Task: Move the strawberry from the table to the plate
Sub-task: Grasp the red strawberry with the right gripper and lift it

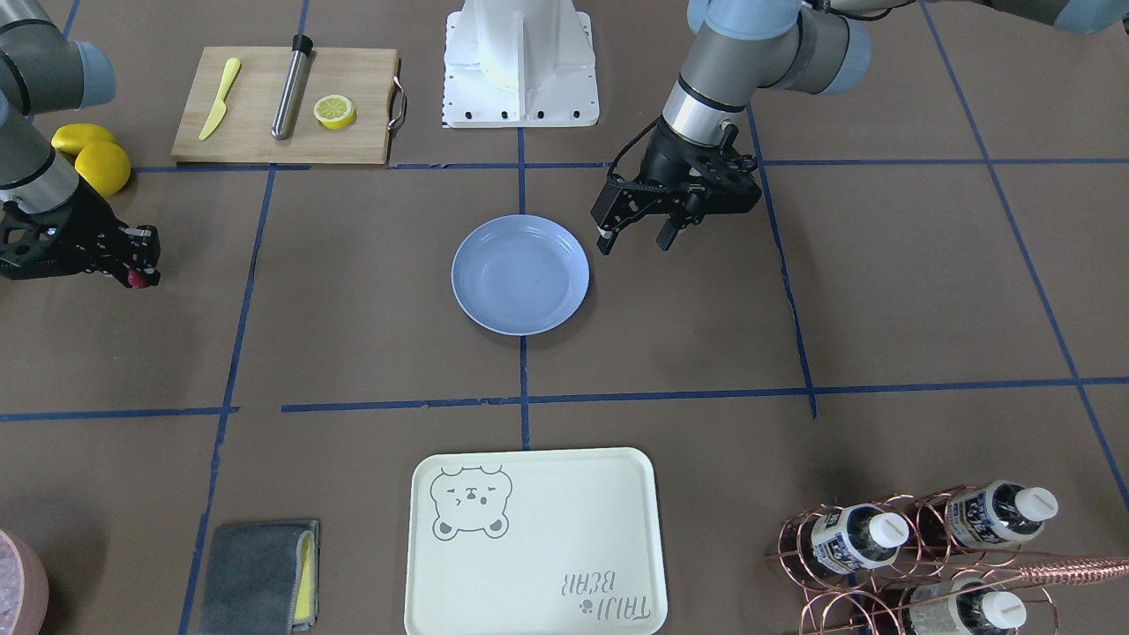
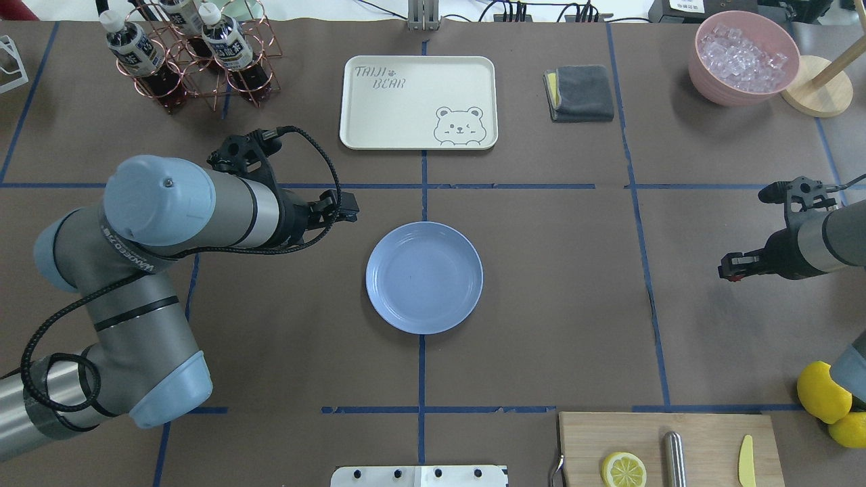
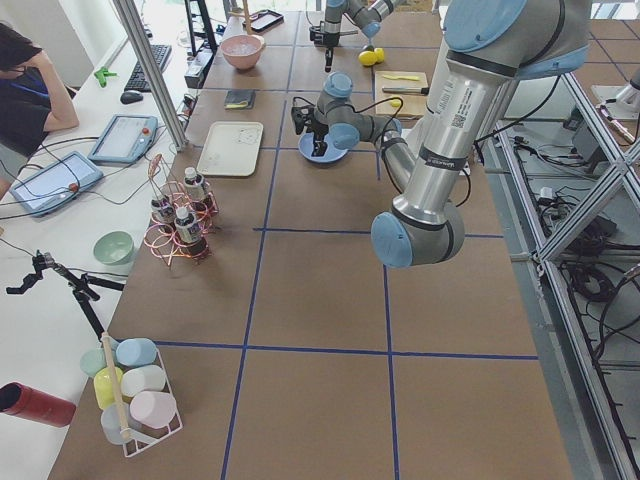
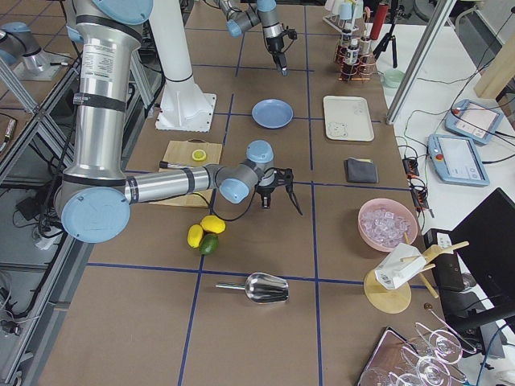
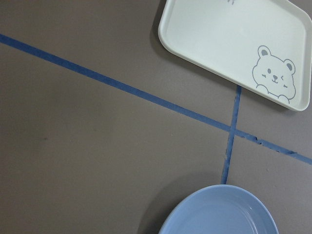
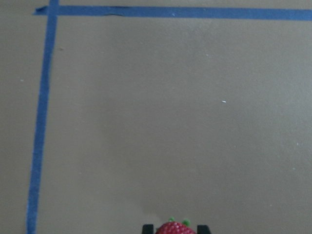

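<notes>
Strawberry [image 6: 174, 228] sits pinched between the two black fingertips of the right gripper [image 2: 728, 266], which is clenched on it. In the wrist view only the berry's red top and green specks show at the lower edge. From the overhead view I read the berry as held off the table [image 1: 353, 309] rather than resting on it, though the gap is hard to judge. It is well apart from the plate [image 2: 424, 277], out toward my right end.

I see only the plate's bare blue face. The cream tray [image 1: 534, 542] with the bear drawing shows just its print. The pink bowl [image 2: 744, 57] holds ice cubes, and the wire rack [image 2: 183, 67] holds bottles. The cutting board [image 1: 282, 106] carries a lemon half, a yellow knife and a metal rod.

Between the berry and the plate lies brown paper crossed by one blue tape line. Two lemons [image 1: 93, 157] sit near the right arm, on the robot's side of it. The left gripper [image 1: 635, 240] hangs just beside the plate's rim on the opposite side, jaws spread and holding nothing.
</notes>
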Robot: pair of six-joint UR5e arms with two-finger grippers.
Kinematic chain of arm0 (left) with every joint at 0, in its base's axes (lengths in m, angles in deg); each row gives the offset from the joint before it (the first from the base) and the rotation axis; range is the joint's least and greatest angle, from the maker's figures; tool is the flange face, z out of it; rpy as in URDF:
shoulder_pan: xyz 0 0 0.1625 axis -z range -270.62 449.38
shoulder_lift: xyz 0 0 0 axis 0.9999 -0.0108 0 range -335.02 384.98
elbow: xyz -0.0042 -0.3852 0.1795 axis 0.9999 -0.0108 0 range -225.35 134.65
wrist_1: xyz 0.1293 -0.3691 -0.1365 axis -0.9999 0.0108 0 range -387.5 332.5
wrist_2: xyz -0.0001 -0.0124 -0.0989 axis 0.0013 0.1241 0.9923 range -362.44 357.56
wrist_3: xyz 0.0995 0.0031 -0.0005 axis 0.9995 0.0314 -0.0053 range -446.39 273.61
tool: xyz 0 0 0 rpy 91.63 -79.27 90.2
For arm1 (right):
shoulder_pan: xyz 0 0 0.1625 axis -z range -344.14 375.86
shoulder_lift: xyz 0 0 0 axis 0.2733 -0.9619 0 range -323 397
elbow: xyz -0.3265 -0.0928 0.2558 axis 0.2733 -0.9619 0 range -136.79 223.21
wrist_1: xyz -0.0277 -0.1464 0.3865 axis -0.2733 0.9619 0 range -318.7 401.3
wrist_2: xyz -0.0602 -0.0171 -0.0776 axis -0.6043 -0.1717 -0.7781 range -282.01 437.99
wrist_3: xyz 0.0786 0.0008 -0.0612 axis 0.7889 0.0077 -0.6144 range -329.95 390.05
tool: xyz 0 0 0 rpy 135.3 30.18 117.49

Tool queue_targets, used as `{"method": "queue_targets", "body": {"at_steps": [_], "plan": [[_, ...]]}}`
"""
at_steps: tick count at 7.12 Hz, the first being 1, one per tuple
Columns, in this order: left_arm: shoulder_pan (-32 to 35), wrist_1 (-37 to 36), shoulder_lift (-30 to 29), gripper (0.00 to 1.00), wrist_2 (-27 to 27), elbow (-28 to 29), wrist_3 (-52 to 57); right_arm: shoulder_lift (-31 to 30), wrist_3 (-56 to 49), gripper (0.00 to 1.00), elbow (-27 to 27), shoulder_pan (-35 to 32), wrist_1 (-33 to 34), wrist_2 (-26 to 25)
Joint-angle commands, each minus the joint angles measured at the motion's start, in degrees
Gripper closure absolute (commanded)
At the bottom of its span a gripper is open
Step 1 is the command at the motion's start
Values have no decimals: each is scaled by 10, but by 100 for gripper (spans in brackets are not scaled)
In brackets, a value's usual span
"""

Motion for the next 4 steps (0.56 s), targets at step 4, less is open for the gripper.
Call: {"method": "queue_targets", "body": {"at_steps": [4], "plan": [[116, -10, 115, 0, 68, -36, 218, 150, 27, 100, 46, -1, 126, 30]]}}
